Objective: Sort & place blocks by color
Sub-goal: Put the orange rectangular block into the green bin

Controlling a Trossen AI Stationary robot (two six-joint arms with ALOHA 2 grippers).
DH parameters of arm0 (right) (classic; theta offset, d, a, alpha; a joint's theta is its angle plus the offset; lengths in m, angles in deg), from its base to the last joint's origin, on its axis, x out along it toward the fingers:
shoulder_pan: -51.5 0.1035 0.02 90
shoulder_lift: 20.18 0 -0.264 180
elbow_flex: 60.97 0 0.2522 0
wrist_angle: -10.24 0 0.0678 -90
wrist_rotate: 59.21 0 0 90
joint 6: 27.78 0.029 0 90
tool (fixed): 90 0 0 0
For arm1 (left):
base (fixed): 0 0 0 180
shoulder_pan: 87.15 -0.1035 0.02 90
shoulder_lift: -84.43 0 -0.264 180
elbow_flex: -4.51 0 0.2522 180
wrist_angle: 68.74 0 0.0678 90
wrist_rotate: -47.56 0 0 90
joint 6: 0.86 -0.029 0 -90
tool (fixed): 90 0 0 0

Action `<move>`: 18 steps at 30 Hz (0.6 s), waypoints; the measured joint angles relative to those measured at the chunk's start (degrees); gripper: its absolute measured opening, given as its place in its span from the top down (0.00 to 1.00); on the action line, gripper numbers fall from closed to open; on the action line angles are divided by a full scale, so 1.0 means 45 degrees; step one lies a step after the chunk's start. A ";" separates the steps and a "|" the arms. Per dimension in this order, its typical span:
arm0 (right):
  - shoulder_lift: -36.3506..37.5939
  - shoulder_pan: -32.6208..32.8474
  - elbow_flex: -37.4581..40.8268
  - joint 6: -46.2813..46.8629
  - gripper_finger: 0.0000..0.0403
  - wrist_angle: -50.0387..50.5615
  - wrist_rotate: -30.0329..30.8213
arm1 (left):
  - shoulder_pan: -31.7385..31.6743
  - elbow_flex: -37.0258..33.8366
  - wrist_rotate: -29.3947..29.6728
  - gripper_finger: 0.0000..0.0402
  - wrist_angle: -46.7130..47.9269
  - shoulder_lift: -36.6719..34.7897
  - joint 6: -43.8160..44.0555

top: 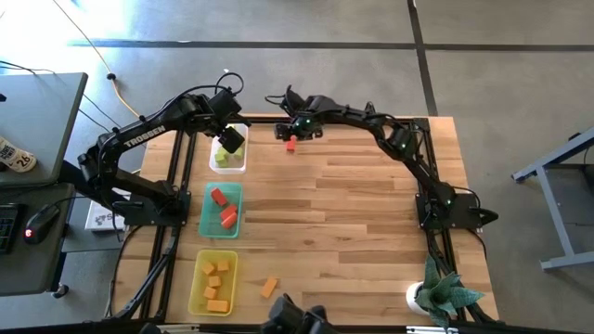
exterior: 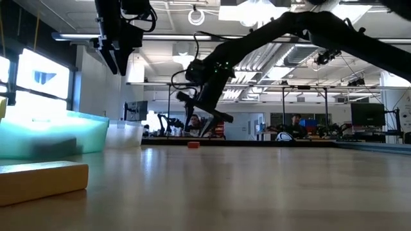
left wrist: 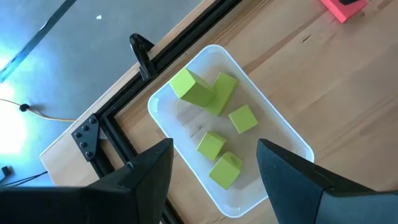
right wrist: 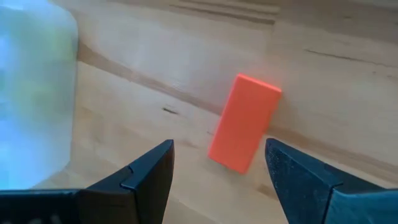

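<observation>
My left gripper (top: 227, 139) (left wrist: 214, 149) hangs open above the clear tray (top: 240, 162) (left wrist: 283, 140) at the table's far left. Several yellow-green blocks (left wrist: 211, 93) lie in that tray. My right gripper (top: 295, 133) (right wrist: 219, 146) is open, low over a red bar (top: 290, 143) (right wrist: 244, 123) that lies flat on the wood just right of the clear tray. Its fingers stand to either side of the bar's near end without touching it. Red blocks (top: 223, 206) lie in the green tray (top: 206, 225), and orange blocks (top: 215, 278) in the yellow tray (top: 197, 297).
One orange block (top: 269, 287) lies loose on the wood right of the yellow tray. A potted plant (top: 441, 295) stands at the near right corner. The three trays line the left side, with bare wood across the middle and right. The black frame rail (left wrist: 143, 53) runs along the far edge.
</observation>
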 joint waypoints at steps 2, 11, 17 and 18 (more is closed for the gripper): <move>-0.0063 -0.0002 -0.0019 0.0024 0.41 0.0265 0.0120 | 0.0004 0.0000 -0.0009 0.45 -0.0001 0.0000 0.0000; -0.0063 -0.0356 -0.0034 0.0341 0.41 0.0295 -0.0025 | 0.0001 0.0000 -0.0034 0.45 -0.0235 0.0000 -0.0067; -0.0026 -0.0739 -0.0034 -0.0428 0.41 0.0632 -0.0891 | 0.0000 0.0000 -0.0058 0.45 -0.0983 0.0000 -0.0157; 0.0011 -0.0847 -0.0034 -0.0439 0.41 0.0704 -0.0980 | 0.0000 0.0000 -0.0118 0.45 -0.1259 0.0000 -0.0332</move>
